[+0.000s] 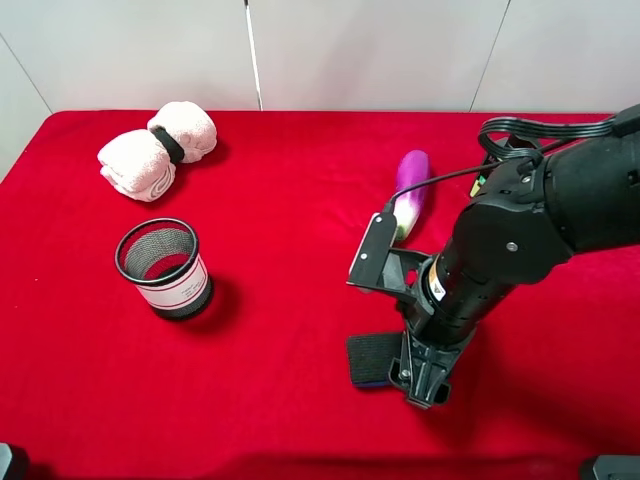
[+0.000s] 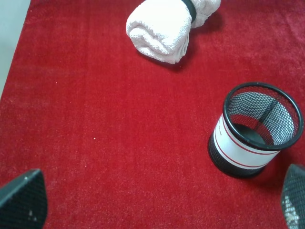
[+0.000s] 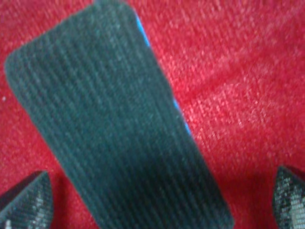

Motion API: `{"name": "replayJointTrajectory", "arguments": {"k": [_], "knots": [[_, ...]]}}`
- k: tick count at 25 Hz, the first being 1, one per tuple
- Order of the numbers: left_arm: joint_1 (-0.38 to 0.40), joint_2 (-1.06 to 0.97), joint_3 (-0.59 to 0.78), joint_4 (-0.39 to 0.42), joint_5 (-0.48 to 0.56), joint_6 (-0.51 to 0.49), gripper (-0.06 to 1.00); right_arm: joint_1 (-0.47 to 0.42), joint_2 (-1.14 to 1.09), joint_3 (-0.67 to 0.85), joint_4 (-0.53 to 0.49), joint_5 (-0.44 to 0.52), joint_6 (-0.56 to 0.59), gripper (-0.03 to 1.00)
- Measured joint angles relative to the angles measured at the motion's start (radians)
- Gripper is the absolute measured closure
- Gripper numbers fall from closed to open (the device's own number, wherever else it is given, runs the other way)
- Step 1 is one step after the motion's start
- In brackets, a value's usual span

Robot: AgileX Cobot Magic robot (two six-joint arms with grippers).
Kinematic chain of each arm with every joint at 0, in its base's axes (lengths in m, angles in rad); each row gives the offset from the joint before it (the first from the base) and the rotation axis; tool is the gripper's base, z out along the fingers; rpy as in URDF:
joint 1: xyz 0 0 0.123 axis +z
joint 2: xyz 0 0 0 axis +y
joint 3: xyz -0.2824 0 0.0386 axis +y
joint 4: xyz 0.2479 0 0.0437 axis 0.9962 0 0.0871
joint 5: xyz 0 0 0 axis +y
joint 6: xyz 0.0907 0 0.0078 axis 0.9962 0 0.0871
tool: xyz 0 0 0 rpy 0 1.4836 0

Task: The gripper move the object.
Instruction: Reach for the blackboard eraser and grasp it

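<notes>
The pad (image 1: 371,358) sits flat on the red worktop (image 1: 280,400), close to the front edge and a bit right of the middle. The right gripper (image 1: 424,376) hangs just over it, fingers spread wide with nothing in them. In the wrist view the pad lies at a slant between the two tips.

My guess is it's light, with a stiff blue base and soft, grippy felt on top, so not fragile. I'd pinch it across the narrow width, low on the long edges, since it's so flat. The left gripper (image 2: 158,202) is open and empty too, high above the table.
</notes>
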Motion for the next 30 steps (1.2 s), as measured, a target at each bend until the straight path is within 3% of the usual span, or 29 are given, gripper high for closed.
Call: {"name": "replayJointTrajectory", "arguments": {"k": [22,30], "knots": [[0.0,0.0,0.0,0.0,0.0,0.0,-0.04,0.0,0.059,0.0,-0.007,-0.02,0.034,0.28],[0.0,0.0,0.0,0.0,0.0,0.0,-0.04,0.0,0.059,0.0,-0.008,-0.017,0.034,0.44]]}}
